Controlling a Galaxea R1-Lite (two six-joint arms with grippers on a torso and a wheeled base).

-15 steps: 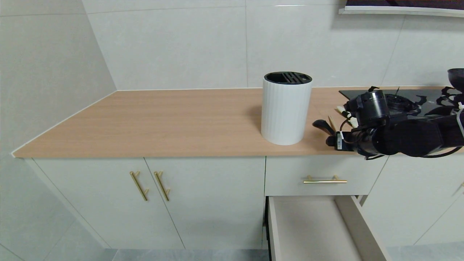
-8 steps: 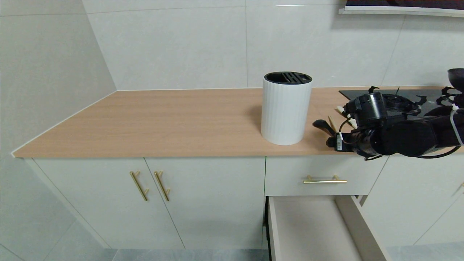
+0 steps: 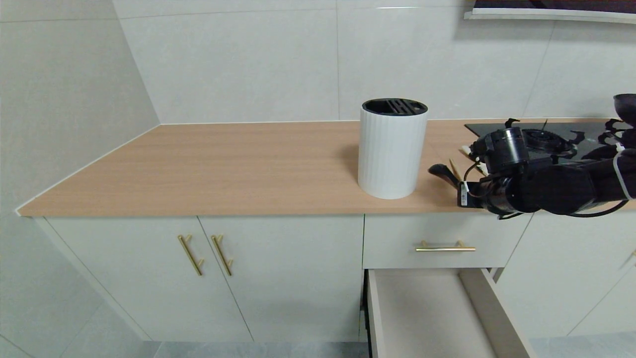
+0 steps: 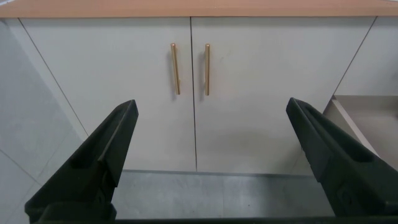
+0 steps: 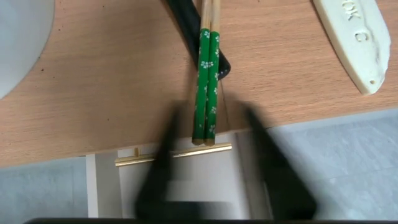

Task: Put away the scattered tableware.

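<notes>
Wood-grain counter (image 3: 223, 169) against pale wall tile, head view: a white ribbed holder (image 3: 392, 149) stands upright with a black slotted top, and what is in the slots can't be made out from here. Just beside it, toward the hob (image 3: 546, 136), lie a black utensil (image 3: 439, 171), the chopsticks (image 3: 454, 166) and a white piece (image 3: 467, 149). The right gripper (image 3: 461, 195) hangs at the counter's front edge near them. Below, the open drawer (image 3: 422, 308) shows a bare floor with nothing in it. Left wrist view: the left gripper (image 4: 211, 168) is spread wide and holds nothing, facing two cabinet doors with gold handles (image 4: 189, 68), well apart from the tableware. Right wrist view: the chopsticks lie side by side and touching, their green flowered ends at the counter's front edge, crossing over the black utensil. The white piece lies apart from them. The right gripper's fingers (image 5: 168, 162) are parted either side of the green ends and not closed on anything. Judgement: the chopsticks are light, stiff, thin and likely slick, so they may roll apart or scissor. You'd best pinch both together across the green section, squarely.
</notes>
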